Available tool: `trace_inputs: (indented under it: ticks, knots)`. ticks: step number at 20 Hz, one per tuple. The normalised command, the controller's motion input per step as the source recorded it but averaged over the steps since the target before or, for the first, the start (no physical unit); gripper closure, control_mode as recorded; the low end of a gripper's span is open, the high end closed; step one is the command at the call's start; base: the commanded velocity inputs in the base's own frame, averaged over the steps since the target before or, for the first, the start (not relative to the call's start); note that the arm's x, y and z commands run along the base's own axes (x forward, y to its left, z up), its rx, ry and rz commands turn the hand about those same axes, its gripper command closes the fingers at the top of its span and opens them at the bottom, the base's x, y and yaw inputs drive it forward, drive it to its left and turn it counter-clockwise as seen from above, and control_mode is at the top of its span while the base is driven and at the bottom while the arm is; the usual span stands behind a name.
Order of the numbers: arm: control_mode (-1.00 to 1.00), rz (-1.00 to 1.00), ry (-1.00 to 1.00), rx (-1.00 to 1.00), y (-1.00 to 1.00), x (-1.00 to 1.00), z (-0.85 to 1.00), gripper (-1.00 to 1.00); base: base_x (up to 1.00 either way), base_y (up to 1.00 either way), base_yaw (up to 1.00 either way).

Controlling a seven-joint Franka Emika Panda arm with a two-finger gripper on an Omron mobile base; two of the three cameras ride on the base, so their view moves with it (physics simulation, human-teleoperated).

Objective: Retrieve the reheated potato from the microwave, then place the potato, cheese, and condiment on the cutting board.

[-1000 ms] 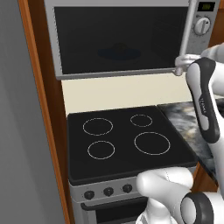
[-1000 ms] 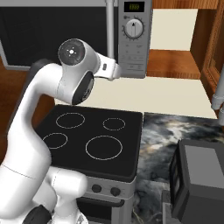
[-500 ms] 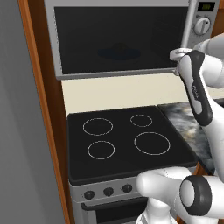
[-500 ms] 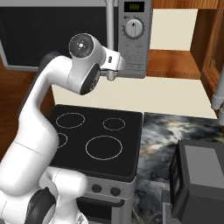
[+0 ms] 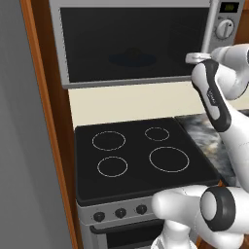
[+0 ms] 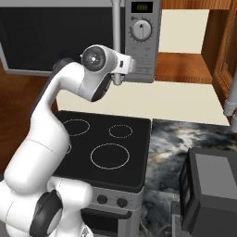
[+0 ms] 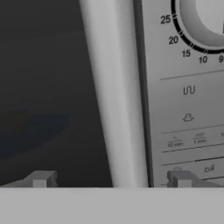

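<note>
On the microwave [image 7: 188, 109] control panel, the numbers 25, 20, 15, 10 and 9 are standing around the knob [image 7: 205, 17] at its upper right corner. Below them, small symbols and tiny labels are showing, too blurred to read. The green display [image 6: 141, 7] digits are unclear.

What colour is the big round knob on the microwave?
White, with a dark line, on the silver microwave; the knob shows best in the right base view.

The microwave [image 5: 136, 41] hangs above the stove [image 5: 141, 155]. Its handle [image 7: 116, 96] stands between the door [image 7: 43, 87] on the left and the knob [image 6: 141, 30] on the right. The counter [image 6: 178, 148] lies right of the stove, with a box [image 6: 210, 190] on it.
</note>
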Motion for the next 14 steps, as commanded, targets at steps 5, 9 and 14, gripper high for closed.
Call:
trace_inputs:
  ticks: [5, 9, 14]
  knots:
    - [-1.00, 0.00, -0.05, 0.00, -0.11, 0.59, 0.00, -1.00, 0.00, 0.00, 0.00]
    - [-1.00, 0.00, 0.00, 0.00, -0.01, 0.68, 0.00, 1.00, 0.00, 0.00, 0.00]
    - [-1.00, 0.00, 0.00, 0.00, 0.00, 0.46, 0.00, 1.00, 0.00, 0.00, 0.00]
